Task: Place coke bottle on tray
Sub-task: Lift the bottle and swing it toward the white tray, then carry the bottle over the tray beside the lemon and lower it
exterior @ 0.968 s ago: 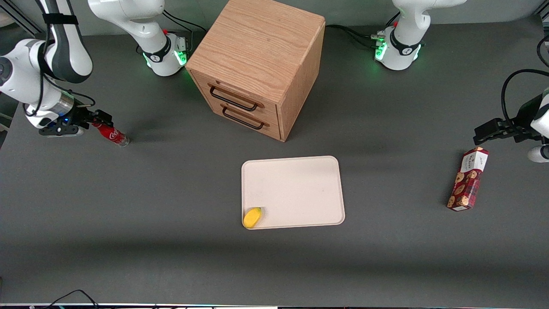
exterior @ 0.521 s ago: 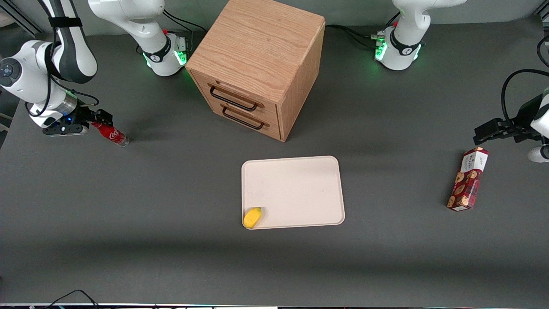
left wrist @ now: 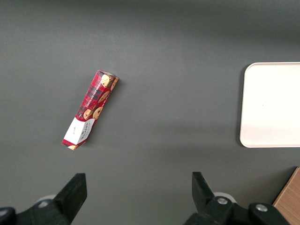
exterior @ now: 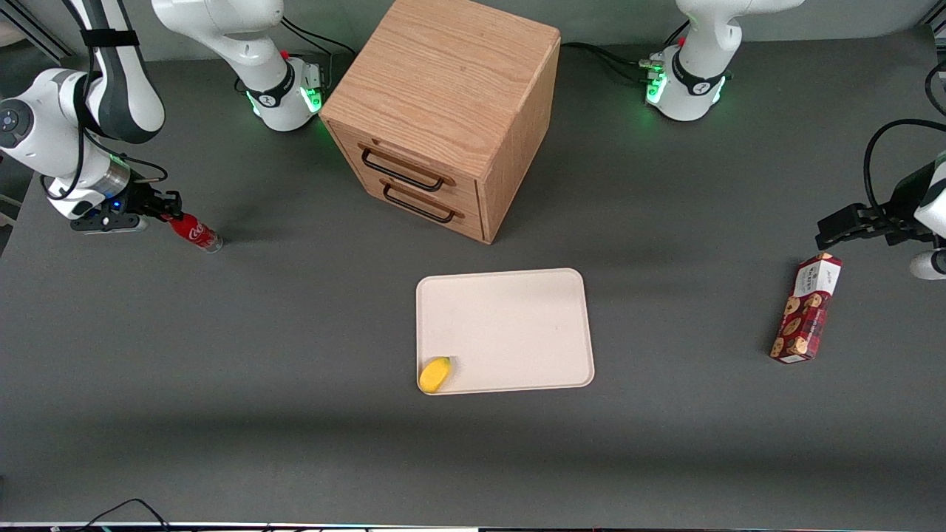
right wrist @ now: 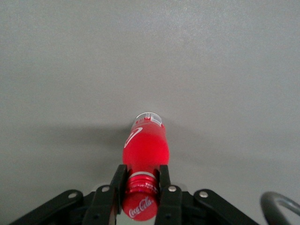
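The coke bottle [exterior: 194, 232], small and red with a white logo, is at the working arm's end of the table, upright with its clear base down on the table. My gripper [exterior: 164, 212] is shut on its red cap and neck. In the right wrist view the two fingers clamp the cap [right wrist: 140, 199] from both sides, and the bottle's body [right wrist: 145, 146] points away from the gripper [right wrist: 140, 180]. The cream-beige tray [exterior: 510, 318] lies flat at the table's middle, nearer the front camera than the cabinet; its edge also shows in the left wrist view [left wrist: 272, 105].
A yellow object [exterior: 434, 374] sits on the tray's near corner. A wooden drawer cabinet [exterior: 443, 111] stands between the arm bases. A red-brown cookie box [exterior: 805, 309] lies toward the parked arm's end and shows in the left wrist view [left wrist: 90, 108].
My wrist has turned and shifted slightly at the bottle's cap end. The bottle's base has stayed at the same spot on the table. The tray and the other things have not moved.
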Robot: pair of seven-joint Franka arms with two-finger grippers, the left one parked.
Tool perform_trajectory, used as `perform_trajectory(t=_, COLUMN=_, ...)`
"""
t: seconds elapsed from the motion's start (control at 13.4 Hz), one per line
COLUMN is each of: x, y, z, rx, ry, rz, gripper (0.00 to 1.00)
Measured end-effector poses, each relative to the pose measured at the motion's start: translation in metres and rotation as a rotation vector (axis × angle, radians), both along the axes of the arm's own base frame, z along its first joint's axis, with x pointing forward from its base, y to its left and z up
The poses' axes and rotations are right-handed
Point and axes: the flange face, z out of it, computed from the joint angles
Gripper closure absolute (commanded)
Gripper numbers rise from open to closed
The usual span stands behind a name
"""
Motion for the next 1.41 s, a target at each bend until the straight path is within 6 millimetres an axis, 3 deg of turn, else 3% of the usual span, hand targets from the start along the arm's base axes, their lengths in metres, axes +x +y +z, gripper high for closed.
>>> perform_trajectory(t=0.15, x=0.003, y=0.000, z=0.004, rx=-0.001, ry=0.000, rz=0.011, gripper=1.00)
perform_trajectory(t=0.3, x=0.019, y=-0.005, z=0.034, rx=-0.009, ry=0.020, rz=0.021, gripper=1.00)
perform_trajectory(t=0.45, x=0.044, y=-0.009, z=0.092, rx=-0.027, ry=0.020, rz=0.039, gripper=1.00)
perform_trajectory(t=0.6, x=0.068, y=0.008, z=0.162, rx=-0.049, ry=-0.001, rz=0.076, gripper=1.00)
perform_trajectory(t=0.74, x=0.087, y=0.047, z=0.234, rx=-0.053, ry=-0.031, rz=0.129, gripper=1.00)
perform_trajectory(t=0.89, x=0.105, y=0.098, z=0.296, rx=-0.045, ry=-0.043, rz=0.171, gripper=1.00)
perform_trajectory(t=1.04, x=0.127, y=0.150, z=0.335, rx=-0.001, ry=-0.021, rz=0.138, gripper=1.00)
perform_trajectory(t=1.19, x=0.153, y=0.203, z=0.340, rx=0.044, ry=0.003, rz=0.053, gripper=1.00)
perform_trajectory(t=1.41, x=0.179, y=0.301, z=0.298, rx=0.081, ry=0.057, rz=-0.125, gripper=1.00)
